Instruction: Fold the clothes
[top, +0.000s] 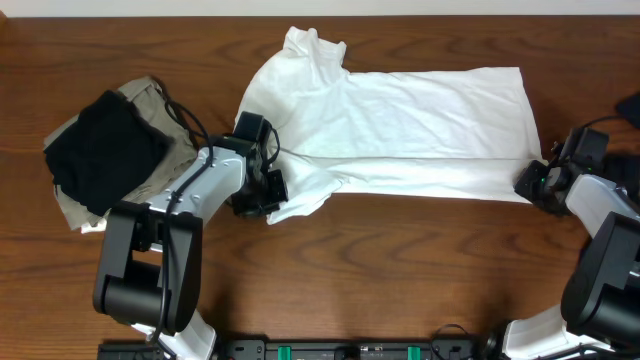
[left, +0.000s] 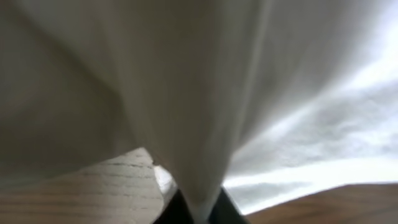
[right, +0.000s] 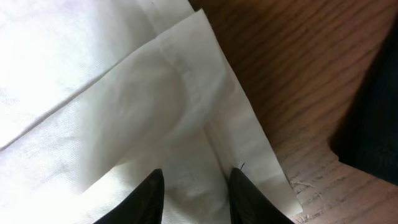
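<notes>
Though smooth and limp, white T-shirt (top: 400, 120) across grained wooden table (top: 400, 260).

A: White shells and black joints on the left arm (top: 195, 185), with a thin black cable (top: 185, 112) looping off the wrist.
B: Same on the right arm (top: 600, 205); bulky black base (top: 130, 290) under each.
A: Dark, tapered, matte fingers (right: 152, 196).
B: Small green tabs (top: 285, 351) low at the front, possibly connectors; too small to tell.
</notes>
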